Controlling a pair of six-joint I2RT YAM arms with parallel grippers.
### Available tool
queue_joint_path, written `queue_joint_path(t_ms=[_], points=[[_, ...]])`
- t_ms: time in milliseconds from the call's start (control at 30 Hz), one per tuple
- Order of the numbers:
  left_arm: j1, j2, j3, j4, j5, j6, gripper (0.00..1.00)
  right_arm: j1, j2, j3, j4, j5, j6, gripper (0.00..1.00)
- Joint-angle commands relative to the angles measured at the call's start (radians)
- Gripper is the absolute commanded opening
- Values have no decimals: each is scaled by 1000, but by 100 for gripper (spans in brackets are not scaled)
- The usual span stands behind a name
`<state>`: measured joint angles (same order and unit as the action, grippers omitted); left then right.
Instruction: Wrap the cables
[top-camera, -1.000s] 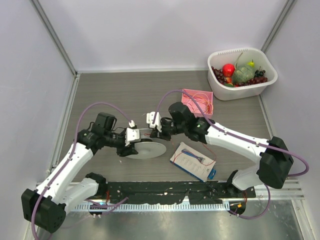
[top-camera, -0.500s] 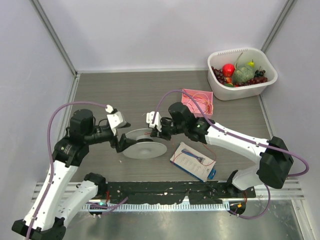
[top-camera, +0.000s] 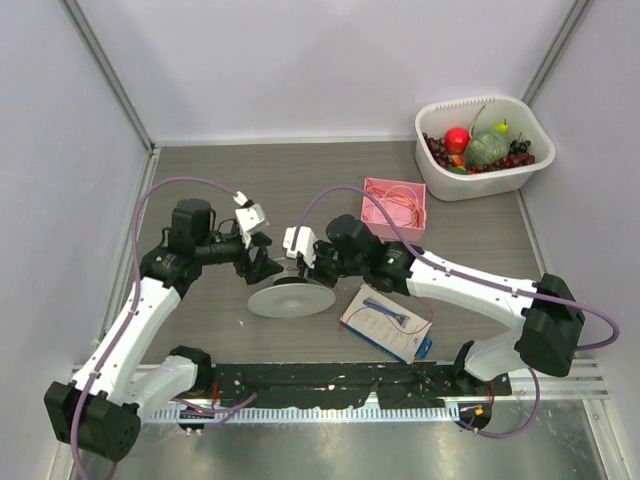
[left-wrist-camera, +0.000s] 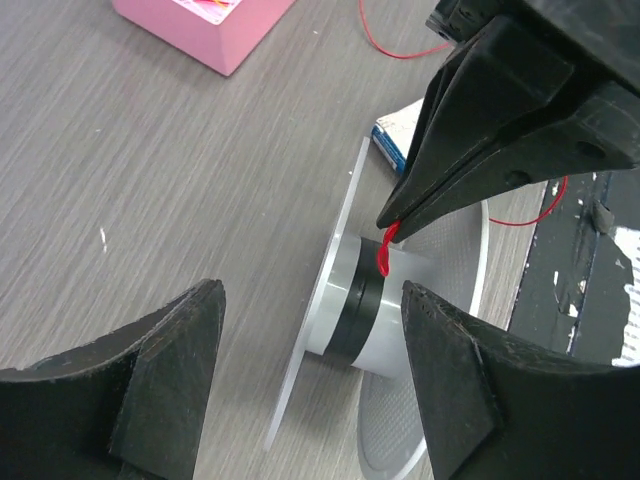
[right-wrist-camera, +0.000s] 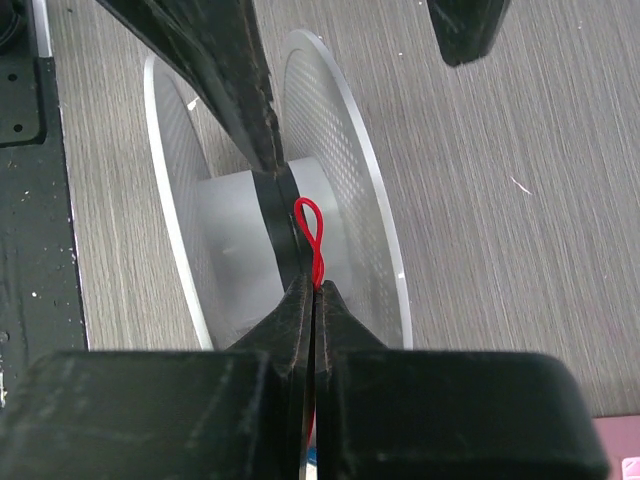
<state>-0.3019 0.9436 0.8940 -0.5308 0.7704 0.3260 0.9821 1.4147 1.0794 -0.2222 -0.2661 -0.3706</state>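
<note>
Step in hand, by the look of it: anchoring the wire on the reel before any real winding. Clamped fully closed on a small loop of the red wire (right-wrist-camera: 309, 232): the right end effector (right-wrist-camera: 313, 292), with the loop held in the air above the dark band on the hub of the clear spool (right-wrist-camera: 345, 170), centre of the right wrist view. Spread wide and holding nothing: the left end effector (left-wrist-camera: 310, 300), hovering just beside the spool, fingers to either side of the hub and apart from it.

From above, spool at centre frame on the desk (top-camera: 220, 170), both end effectors meeting at its upper edge. Rest of the wire trailing off to the right, past a blue-and-white packet (top-camera: 385, 322) at lower centre-right, with loose coils lying on the pink box (top-camera: 378, 212) right of centre.

Next move, as a judgement: bring the open end effector in to take the loop, let go with the right one, then lay slack around the hub turn by turn. Hair-fine wire, so likely to slip or snag if pulled hard.

Count: one wire, one spool, one pink box, one packet, one white tub (top-camera: 480, 186) of fruit at upper right, two end effectors.
</note>
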Motion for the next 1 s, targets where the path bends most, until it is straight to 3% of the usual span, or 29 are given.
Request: queue_joint_path(t_ms=[0,67,200,500,967], points=[[18,55,40,-30,202,183,73,13,16,33,17,100,39,1],[18,72,34,-98,239,289,68,13,26,39,15,126,59,1],[20,69,-27,-49,260,334,65,13,36,42,26,165,102,1],[18,90,-118,190,280,271,63,17,20,-9,93,168,108,1],[18,153,-122,184,336,277,49,38,3,-38,158,154,125,1]])
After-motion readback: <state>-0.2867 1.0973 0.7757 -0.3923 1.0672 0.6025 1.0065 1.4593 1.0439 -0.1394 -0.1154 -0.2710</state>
